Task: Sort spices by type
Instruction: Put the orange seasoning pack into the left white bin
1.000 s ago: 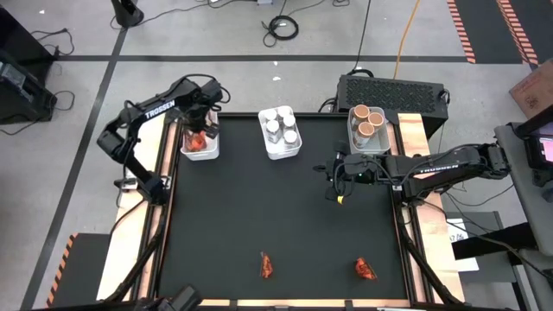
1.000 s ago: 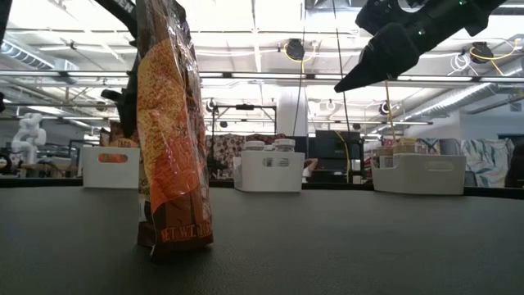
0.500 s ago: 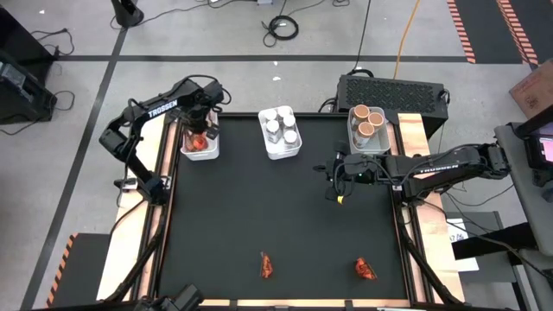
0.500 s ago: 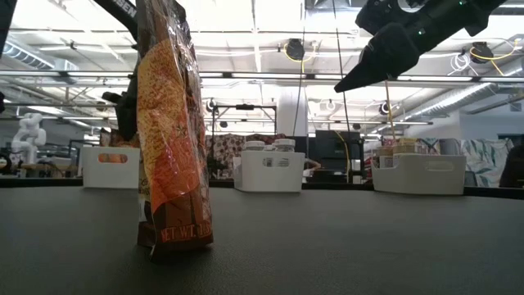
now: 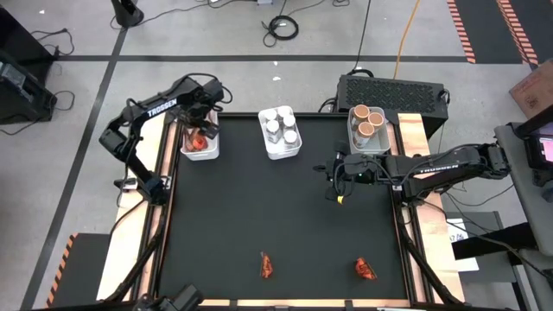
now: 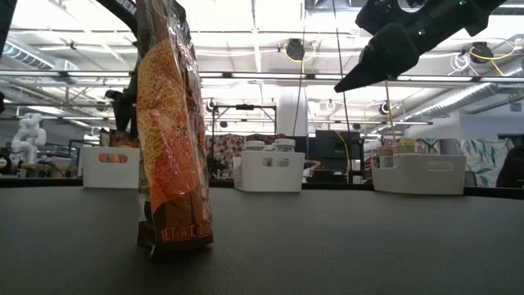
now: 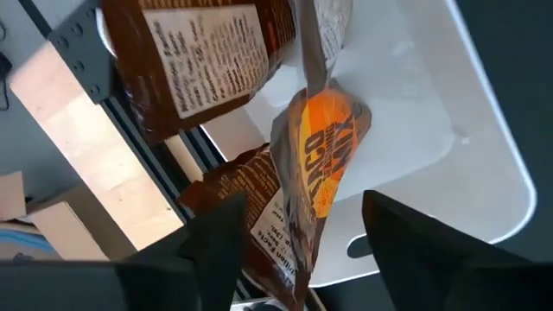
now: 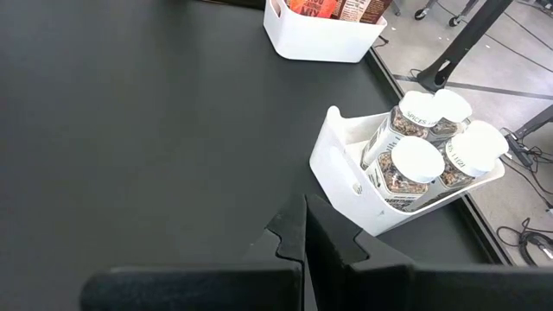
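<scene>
We see an orange sachet [image 7: 324,155] standing on end in the far-left white bin [image 5: 200,151], long axis upright, among other sachets. The left pincer [image 7: 298,242] hovers above it, fingers parted, released. The right pincer [image 5: 333,192] is clenched over the worktop [image 5: 285,216], empty.

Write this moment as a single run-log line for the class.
left gripper: open over left bin, sachet dropping in | right gripper: shut, empty, waiting mid-table | two sachets on table
</scene>
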